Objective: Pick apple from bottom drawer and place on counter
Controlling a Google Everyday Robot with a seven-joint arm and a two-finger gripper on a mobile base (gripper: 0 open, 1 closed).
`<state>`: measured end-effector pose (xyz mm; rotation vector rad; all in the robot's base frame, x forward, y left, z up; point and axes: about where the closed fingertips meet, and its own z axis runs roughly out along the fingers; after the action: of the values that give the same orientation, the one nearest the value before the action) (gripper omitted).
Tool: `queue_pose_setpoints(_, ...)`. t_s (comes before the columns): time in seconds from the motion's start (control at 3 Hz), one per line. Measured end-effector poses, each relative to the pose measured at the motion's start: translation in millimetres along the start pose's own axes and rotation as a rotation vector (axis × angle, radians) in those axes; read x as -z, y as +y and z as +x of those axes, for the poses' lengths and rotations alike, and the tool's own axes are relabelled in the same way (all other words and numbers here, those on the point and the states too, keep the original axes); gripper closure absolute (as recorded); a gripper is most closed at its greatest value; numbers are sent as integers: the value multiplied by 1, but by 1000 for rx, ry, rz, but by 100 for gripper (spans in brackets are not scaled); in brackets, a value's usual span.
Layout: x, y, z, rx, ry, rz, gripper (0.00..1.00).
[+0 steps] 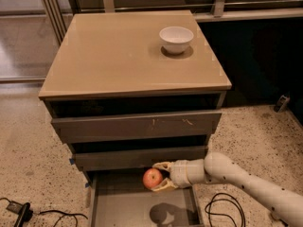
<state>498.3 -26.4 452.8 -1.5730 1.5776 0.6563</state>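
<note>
The small red apple (pixel 152 178) with a yellowish patch is held between the fingers of my gripper (pixel 159 177), which is shut on it. The white arm reaches in from the lower right. The apple hangs above the open bottom drawer (pixel 118 207), just in front of the middle drawer front, and its shadow falls on the drawer floor. The tan counter (pixel 118 56) is above, the flat top of the dark cabinet.
A white bowl (pixel 176 39) stands at the counter's back right. Two wider drawer fronts (pixel 137 126) jut out above the bottom drawer. Black cables lie on the speckled floor at lower left (pixel 28 213) and lower right (pixel 222 209).
</note>
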Motion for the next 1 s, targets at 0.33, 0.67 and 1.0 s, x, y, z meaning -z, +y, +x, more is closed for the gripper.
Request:
queue_pose_setpoints(0.33,56,-10,-53,68,69,55,100)
queue_pose_setpoints(0.67,56,-10,-54,69,69,55,100)
queue_pose_setpoints(1.0,74,-15,-84,121,71,81,100)
